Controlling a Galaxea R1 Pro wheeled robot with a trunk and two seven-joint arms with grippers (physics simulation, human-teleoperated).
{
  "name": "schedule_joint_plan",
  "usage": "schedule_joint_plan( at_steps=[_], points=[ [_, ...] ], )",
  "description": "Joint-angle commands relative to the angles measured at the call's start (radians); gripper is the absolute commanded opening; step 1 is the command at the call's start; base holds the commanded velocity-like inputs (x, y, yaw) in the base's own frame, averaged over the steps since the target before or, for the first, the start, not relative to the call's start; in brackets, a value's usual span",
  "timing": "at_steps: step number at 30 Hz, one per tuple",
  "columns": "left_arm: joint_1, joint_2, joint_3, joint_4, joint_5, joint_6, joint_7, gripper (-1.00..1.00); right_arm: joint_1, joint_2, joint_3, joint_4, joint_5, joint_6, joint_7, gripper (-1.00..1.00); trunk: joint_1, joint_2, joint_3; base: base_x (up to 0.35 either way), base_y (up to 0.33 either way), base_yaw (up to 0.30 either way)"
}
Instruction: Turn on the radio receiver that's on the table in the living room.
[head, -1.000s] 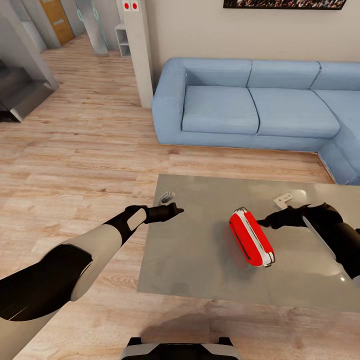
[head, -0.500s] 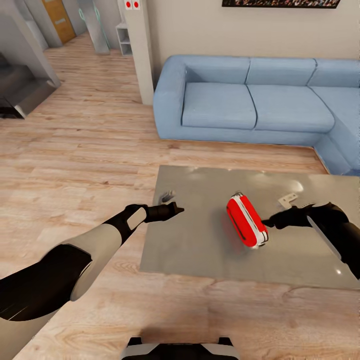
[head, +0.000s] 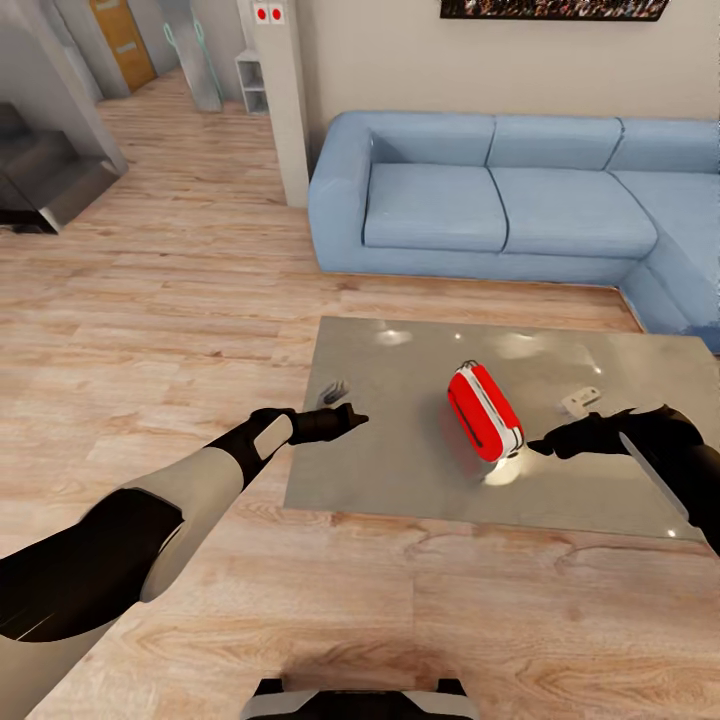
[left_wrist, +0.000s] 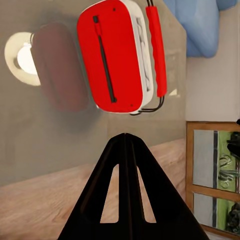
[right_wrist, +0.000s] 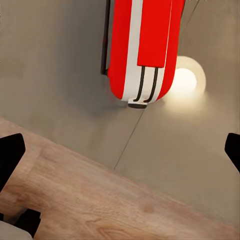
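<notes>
The red radio receiver (head: 485, 412) stands upright on the glossy grey table (head: 400, 460), white stripes along its edge. In the left wrist view the radio (left_wrist: 115, 55) lies ahead of my shut left gripper (left_wrist: 125, 140). In the head view that left gripper (head: 352, 418) hovers over the table's left edge, well left of the radio. My right gripper (head: 538, 446) is just right of the radio's near end, apart from it. From the right wrist, the open right gripper (right_wrist: 121, 150) is over the table's near edge, with the radio's (right_wrist: 145, 45) rounded end ahead.
A blue corner sofa (head: 440, 200) stands behind the table. A small white piece (head: 580, 401) lies on the table's right part. A white pillar (head: 285, 100) and a hallway are at the back left. Light wood floor (head: 150, 330) surrounds the table.
The view has pulled back: the table and radio now sit farther away in the picture. Both arms keep their pose, so the right gripper is farther from the radio.
</notes>
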Motion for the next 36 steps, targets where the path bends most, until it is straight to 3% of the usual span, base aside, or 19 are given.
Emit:
schedule_joint_plan(
  at_steps=[1,17,26,36],
  points=[
    [0.000,0.000,0.000,0.000,0.000,0.000,0.000,-1.00,0.000,0.000,0.000,0.000,0.000,0.000,0.000,1.00,0.000,0.000,0.002,-0.049,0.000,0.012],
    [0.000,0.001,0.000,0.019,0.001,0.002,0.000,-1.00,0.000,-0.008,0.000,0.071,-0.002,-0.014,0.000,1.00,0.000,0.000,0.026,-0.007,0.000,0.040],
    [0.000,0.019,-0.001,0.048,0.003,0.006,0.000,-1.00,0.000,-0.008,0.000,0.089,-0.002,-0.015,-0.001,1.00,0.000,0.000,0.040,0.000,0.000,0.001],
    [0.000,0.020,-0.002,0.084,0.003,0.007,0.000,-1.00,0.000,-0.008,0.000,0.168,-0.007,-0.016,0.007,1.00,0.000,0.000,0.049,0.000,0.000,0.000]
  ],
)
